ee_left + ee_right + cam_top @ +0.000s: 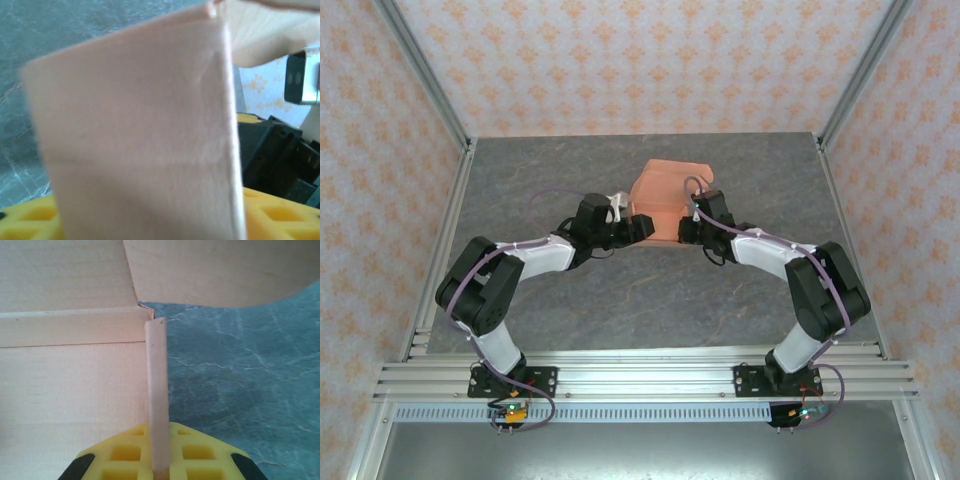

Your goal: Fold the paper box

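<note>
Right gripper [159,465] is clamping a thin flap [158,390] of the paper box [665,195]. Left gripper [640,226] is sitting against a panel [140,135], grip unreadable. Risk: uneven pulling tearing or mis-creasing the flap.

Left arm [535,255], right arm [770,250] reaching inward, left claw [642,227] facing right claw [686,231], the latter clamped tight

The table [570,160] is viewed by the top camera from high above and behind the arm bases [510,380], faced forward and downward, at a distance. The paper box [665,195] is viewed at very close range from each wrist, from opposite sides, and is shared by all three views.
</note>
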{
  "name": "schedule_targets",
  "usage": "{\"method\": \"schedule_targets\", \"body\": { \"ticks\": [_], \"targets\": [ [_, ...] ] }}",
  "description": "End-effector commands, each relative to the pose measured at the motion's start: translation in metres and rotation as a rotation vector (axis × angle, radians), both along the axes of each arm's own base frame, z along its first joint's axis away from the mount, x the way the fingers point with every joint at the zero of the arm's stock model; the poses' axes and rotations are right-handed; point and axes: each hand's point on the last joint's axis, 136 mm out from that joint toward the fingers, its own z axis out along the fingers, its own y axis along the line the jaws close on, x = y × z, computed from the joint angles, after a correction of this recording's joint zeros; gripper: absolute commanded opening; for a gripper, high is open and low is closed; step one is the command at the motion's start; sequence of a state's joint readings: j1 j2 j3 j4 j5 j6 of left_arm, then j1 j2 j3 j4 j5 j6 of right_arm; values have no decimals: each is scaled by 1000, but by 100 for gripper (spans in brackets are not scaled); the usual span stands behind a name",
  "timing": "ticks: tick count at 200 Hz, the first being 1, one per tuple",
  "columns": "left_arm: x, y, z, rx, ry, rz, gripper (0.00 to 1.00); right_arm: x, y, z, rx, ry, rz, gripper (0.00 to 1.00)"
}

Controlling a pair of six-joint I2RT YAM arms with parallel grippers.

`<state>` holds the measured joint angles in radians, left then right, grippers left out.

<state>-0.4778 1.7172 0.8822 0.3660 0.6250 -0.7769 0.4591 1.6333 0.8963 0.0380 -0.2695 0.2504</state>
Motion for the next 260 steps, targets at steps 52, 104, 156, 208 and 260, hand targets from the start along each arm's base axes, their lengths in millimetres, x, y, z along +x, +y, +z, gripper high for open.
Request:
{"method": "schedule_targets", "body": {
  "ticks": [52,104,156,208,260],
  "targets": [
    [5,10,20,17,-29,76,33,10,-6,0,-6,-45,-47,42],
    [0,25,2,118,32,149,31,7,-14,16,-59,-26,-44,47],
    [3,17,6,98,50,138,31,2,-11,5,-126,0,-19,41],
    [2,18,9,126,59,145,30,4,-2,-7,-252,10,-15,36],
    [1,25,3,150,79,180,30,-4,4,59,-13,-58,-68,47]
  ]
}}
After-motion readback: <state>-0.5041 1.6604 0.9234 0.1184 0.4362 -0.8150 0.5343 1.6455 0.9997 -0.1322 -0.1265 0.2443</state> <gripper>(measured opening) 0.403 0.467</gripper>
